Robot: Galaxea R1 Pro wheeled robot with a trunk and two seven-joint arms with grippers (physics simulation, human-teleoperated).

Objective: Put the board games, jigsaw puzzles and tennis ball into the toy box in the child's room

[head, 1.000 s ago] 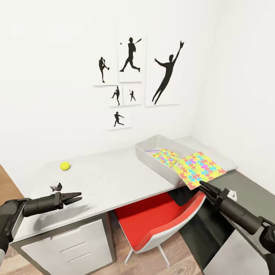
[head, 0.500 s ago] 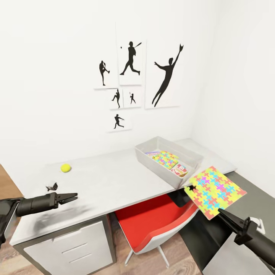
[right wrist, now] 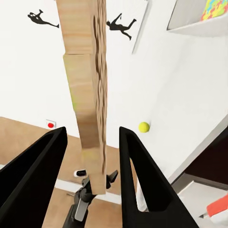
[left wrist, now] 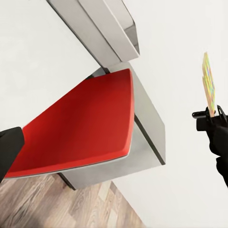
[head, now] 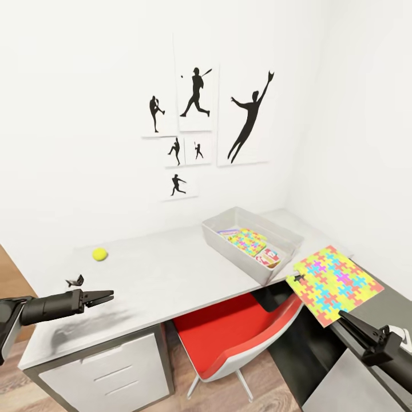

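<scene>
The grey toy box (head: 220, 236) stands on the white table (head: 166, 274), holding one jigsaw puzzle (head: 246, 239) and two board games (head: 269, 257). A second colourful jigsaw puzzle (head: 335, 283) hangs off the table's right end, tilted, gripped at its lower edge by my right gripper (head: 343, 316). In the right wrist view its wooden edge (right wrist: 88, 95) runs between the fingers (right wrist: 45, 171). The yellow tennis ball (head: 99, 254) lies at the table's left. My left gripper (head: 106, 296) hovers open over the table's front left, holding nothing.
A red chair (head: 229, 332) is tucked under the table, beside a drawer unit (head: 109, 372). A small dark object (head: 75, 281) sits near my left gripper. A dark lower surface (head: 395, 297) lies to the right, under the held puzzle. Baseball silhouettes (head: 194, 126) hang on the wall.
My right gripper has drawn the puzzle off the toy box's rim, back and to the right past the table end. My left gripper pulled back slightly. The view shifted a little.
</scene>
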